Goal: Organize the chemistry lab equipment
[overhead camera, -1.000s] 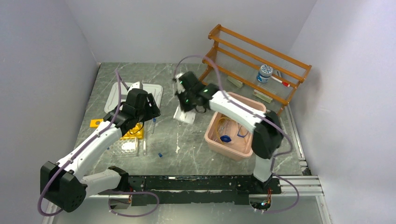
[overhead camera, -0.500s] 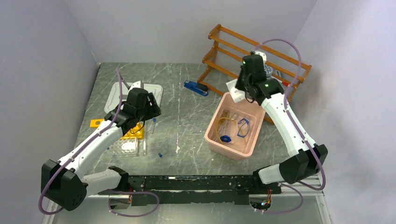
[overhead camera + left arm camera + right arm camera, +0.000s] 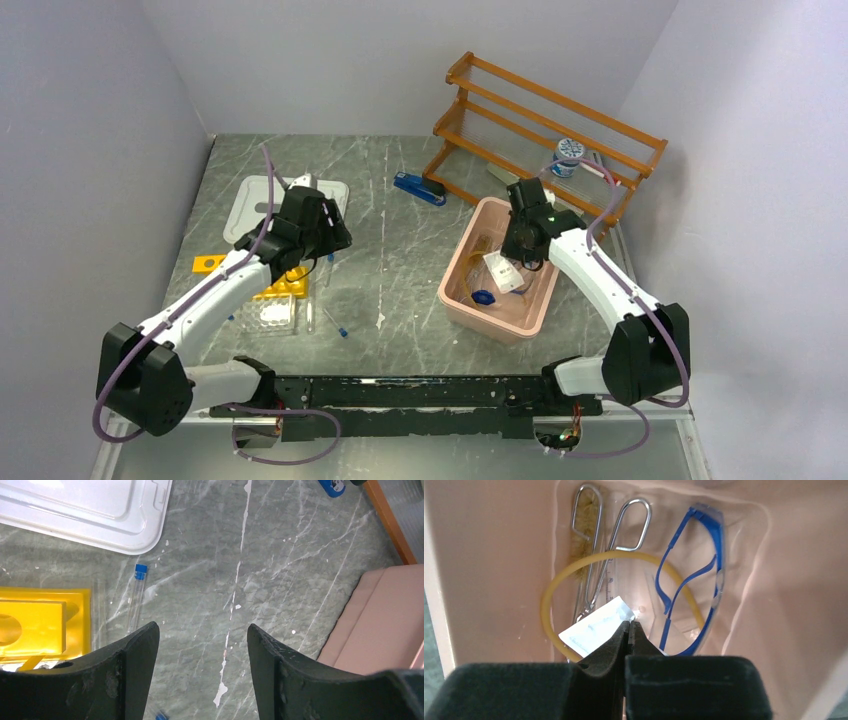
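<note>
Placement of the white flat packet (image 3: pixel 594 627) into the pink rectangular plastic bin (image 3: pixel 488 322) is judged to be the step in hand. The packet is seen pinched by one corner between the pressed-together fingers of the right end effector (image 3: pixel 630 625), which is held low over the bin's middle; whether the packet's free edge is touching the things beneath cannot be told. Below it in the bin are seen the coiled tan rubber tubing (image 3: pixel 624 553), the blue-framed clear goggles (image 3: pixel 716 555) and a wire-handled bristle brush (image 3: pixel 586 535), so these are taken as already sorted. The left end effector (image 3: pixel 201 630) is spread wide with nothing between its fingers and is held above the grey marbled desk (image 3: pixel 280 555), well apart from the bin. A small clear blue-capped tube (image 3: pixel 136 597) is left lying flat on the desk, just beside a yellow plastic rack (image 3: pixel 45 625) and near a white plastic lid (image 3: pixel 75 510). For the next move, an opening of the right fingers is called for, so that the packet is dropped among the bin's contents, followed by a straight lift clear of the rim. The tube would then need to be approached from above by the left arm, with the fingers set across its narrow body, since a round tube may be rolled away by a glancing touch
</note>
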Robot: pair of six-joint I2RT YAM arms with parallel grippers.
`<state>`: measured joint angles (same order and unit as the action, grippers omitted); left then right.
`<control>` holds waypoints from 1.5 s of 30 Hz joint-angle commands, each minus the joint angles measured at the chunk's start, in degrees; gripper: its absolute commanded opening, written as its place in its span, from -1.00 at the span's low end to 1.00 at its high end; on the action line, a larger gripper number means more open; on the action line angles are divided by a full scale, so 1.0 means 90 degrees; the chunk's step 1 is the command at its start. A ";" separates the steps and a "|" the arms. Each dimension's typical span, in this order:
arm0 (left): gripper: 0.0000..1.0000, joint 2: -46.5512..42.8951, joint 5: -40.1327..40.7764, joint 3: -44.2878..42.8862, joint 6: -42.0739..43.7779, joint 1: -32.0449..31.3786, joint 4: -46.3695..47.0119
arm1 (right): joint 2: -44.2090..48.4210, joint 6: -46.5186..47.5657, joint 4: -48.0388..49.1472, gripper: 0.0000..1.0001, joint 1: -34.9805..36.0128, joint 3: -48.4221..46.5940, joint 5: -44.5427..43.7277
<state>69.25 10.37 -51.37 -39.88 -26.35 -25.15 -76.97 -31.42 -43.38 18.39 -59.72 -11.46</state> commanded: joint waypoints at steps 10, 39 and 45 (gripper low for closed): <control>0.37 0.0140 -0.0292 -0.0131 -0.0111 0.0047 0.0309 | -0.0520 0.0301 0.0119 -0.79 0.0138 0.0152 0.1223; 0.41 -0.0174 0.0597 0.0460 0.0093 0.0048 -0.1497 | -0.0711 0.0926 0.1781 -0.15 0.2286 -0.1632 0.1623; 0.23 0.0177 0.0927 0.0698 -0.0018 0.0047 -0.1489 | -0.0974 0.0902 0.2083 -0.23 0.2541 -0.1597 0.1713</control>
<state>69.06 16.80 -46.46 -38.68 -26.35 -38.06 -84.73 -22.74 -28.45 39.94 -74.24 2.98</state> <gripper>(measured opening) 0.618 0.394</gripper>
